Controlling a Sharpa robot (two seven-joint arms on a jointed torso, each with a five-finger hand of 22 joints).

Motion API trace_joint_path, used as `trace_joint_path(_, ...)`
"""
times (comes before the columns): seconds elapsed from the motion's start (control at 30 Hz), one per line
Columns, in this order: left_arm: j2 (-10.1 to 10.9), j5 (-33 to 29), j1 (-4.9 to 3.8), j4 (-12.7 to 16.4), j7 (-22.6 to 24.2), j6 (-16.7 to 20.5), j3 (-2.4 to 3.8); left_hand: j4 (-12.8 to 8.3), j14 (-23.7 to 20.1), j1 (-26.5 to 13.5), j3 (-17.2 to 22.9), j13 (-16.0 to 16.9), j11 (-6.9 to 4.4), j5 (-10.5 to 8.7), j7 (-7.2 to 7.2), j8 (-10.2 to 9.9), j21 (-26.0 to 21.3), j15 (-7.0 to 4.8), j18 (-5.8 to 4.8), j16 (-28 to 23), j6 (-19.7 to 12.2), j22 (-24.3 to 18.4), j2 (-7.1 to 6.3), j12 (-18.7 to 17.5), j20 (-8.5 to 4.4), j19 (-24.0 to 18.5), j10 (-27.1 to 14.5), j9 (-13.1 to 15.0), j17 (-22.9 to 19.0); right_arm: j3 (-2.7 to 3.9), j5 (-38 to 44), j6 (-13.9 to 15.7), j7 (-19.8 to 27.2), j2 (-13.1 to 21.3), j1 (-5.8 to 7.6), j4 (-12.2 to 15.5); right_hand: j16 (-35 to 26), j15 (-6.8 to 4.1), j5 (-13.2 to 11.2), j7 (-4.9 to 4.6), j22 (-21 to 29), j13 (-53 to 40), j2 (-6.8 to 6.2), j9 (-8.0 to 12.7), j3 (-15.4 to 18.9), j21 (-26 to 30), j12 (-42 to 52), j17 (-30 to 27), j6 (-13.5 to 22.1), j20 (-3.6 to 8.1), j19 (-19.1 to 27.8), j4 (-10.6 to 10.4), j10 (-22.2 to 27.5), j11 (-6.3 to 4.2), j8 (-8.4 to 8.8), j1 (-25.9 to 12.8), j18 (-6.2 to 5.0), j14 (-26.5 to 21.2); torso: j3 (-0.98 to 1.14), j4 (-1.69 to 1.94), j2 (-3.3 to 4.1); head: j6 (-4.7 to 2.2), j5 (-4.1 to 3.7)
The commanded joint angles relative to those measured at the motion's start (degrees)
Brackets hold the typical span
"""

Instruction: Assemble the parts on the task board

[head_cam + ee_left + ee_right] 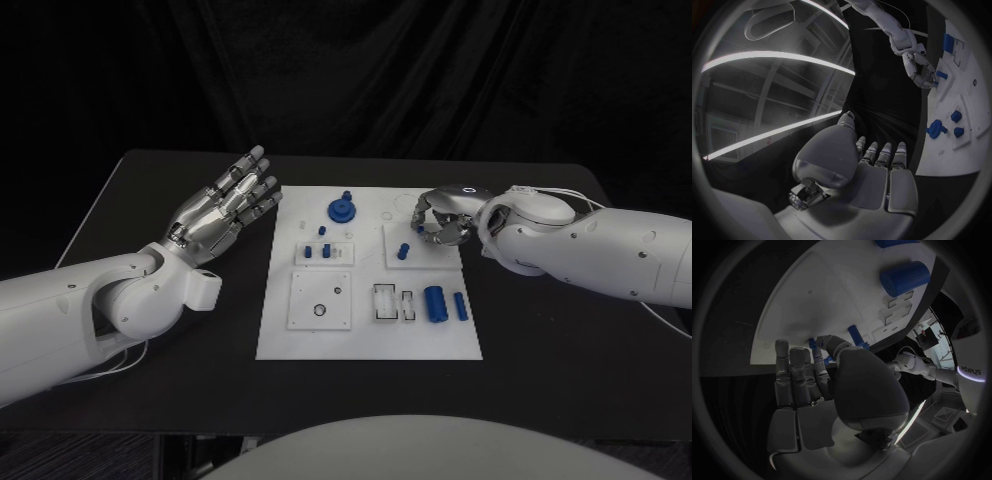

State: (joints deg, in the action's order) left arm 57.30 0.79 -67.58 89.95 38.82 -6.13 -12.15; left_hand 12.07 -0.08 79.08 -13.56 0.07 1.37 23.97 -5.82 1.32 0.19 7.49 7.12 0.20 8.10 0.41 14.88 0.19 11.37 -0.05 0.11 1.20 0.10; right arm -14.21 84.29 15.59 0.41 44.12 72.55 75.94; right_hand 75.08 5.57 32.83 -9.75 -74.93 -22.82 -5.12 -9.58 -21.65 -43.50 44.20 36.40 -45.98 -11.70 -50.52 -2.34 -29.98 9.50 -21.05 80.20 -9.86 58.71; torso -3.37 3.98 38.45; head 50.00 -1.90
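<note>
The white task board (368,330) lies mid-table. A round blue knob (342,209) stands near its far edge, small blue pegs (320,248) are just in front of it, and a blue cylinder (434,302) and bar (460,305) lie at the near right. My right hand (444,220) hovers over the board's far right with fingers curled. In the right wrist view its thumb and a finger pinch a small blue part (812,343), beside an upright blue peg (856,335). My left hand (224,205) is open, fingers stretched out, just left of the board.
Bare black table surrounds the board (967,60) on every side. White recessed blocks (320,298) with empty slots sit on the board's near half. The left wrist view shows the knob (934,129) and my right hand (920,70) over the board's far end.
</note>
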Motion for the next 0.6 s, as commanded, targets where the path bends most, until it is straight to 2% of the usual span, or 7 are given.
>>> trace_joint_path(0.03, -0.3, -0.2, 0.09, 0.0, 7.9, -1.3, 0.05, -0.4, 0.1, 0.6, 0.1, -0.1, 0.44, 0.34, 0.45, -0.1, -0.1, 0.39, 0.85, -0.2, 0.2, 0.0, 0.17, -0.2, 0.49, 0.1, -0.1, 0.1, -0.1, 0.03, 0.0, -0.2, -1.0, -0.1, -0.22, -0.3, -0.1, -0.41, 0.1, 0.07, -1.4, 0.2, -0.03, -0.5, 0.1, -0.3, -0.3, -0.1, -0.6, 0.53, 0.0, 0.5, -0.6, -0.02, -0.68, -0.5, -0.56, 0.1, -0.03, 0.03, -0.01, 0.0, 0.1)
trace_joint_path(0.27, -0.6, -0.2, 0.13, -0.3, 7.6, -1.5, 0.05, -0.5, 0.1, 0.6, 0.1, -0.1, 0.48, 0.39, 0.54, 0.0, -0.1, 0.4, 0.88, -0.2, 0.3, 0.0, 0.15, -0.2, 0.52, 0.1, -0.1, 0.1, -0.1, 0.03, -0.3, 0.1, -0.6, -0.3, -0.58, -0.8, 0.0, -0.61, -0.1, -0.04, -1.4, 0.6, 0.26, -1.6, 0.3, -0.6, -0.2, -0.2, -0.4, 0.68, -0.1, 0.9, -1.4, -0.27, -1.58, -0.5, -0.59, 0.5, -0.06, 0.04, -0.01, 0.0, 0.04)
trace_joint_path(0.4, -0.6, -0.2, 0.15, -0.4, 7.4, -1.6, 0.05, -0.6, 0.1, 0.6, 0.1, -0.1, 0.52, 0.46, 0.61, 0.0, -0.1, 0.42, 0.89, -0.2, 0.3, 0.0, 0.14, -0.2, 0.54, 0.1, -0.1, 0.1, -0.1, 0.04, -0.6, 0.6, -0.2, -0.5, -0.79, -0.9, 0.4, -1.15, -0.3, -0.41, -1.4, 1.1, 0.72, -3.1, 0.3, -0.9, -0.1, 0.1, 0.0, 1.06, -0.3, 1.4, -3.4, -0.86, -2.76, -0.5, -0.61, 1.3, -0.07, -0.03, 0.02, 0.0, 0.03)
trace_joint_path(0.47, -0.7, -0.2, 0.16, -0.5, 7.3, -1.7, 0.05, -0.7, 0.1, 0.6, 0.1, -0.1, 0.55, 0.51, 0.69, 0.0, -0.1, 0.44, 0.9, -0.2, 0.5, 0.0, 0.13, -0.2, 0.56, 0.1, -0.1, 0.1, -0.1, 0.04, -0.6, 1.0, 0.0, -0.5, -0.88, -1.0, 0.7, -1.51, -0.4, -0.37, -1.4, 1.4, 1.03, -4.2, 0.4, -1.2, 0.0, 0.5, -0.2, 1.38, -0.6, 1.8, -4.7, -1.25, -3.96, -0.3, -0.63, 2.2, -0.09, 0.03, 0.01, 0.0, 0.04)
trace_joint_path(0.6, -0.7, -0.2, 0.17, -0.6, 7.0, -1.9, 0.05, -0.7, 0.1, 0.6, 0.1, -0.1, 0.55, 0.51, 0.69, 0.0, -0.1, 0.44, 0.9, -0.2, 0.5, 0.0, 0.13, -0.2, 0.56, 0.1, -0.1, 0.1, -0.1, 0.04, -0.8, 1.9, 0.5, -0.6, -1.03, -1.2, 0.8, -1.89, -0.4, -0.47, -1.4, 1.8, 1.5, -5.5, 0.3, -1.6, 0.0, 0.7, 0.0, 1.81, -0.9, 2.3, -6.2, -1.67, -5.24, 0.0, -0.66, 2.9, -0.07, 0.08, -0.04, 0.0, 0.1)
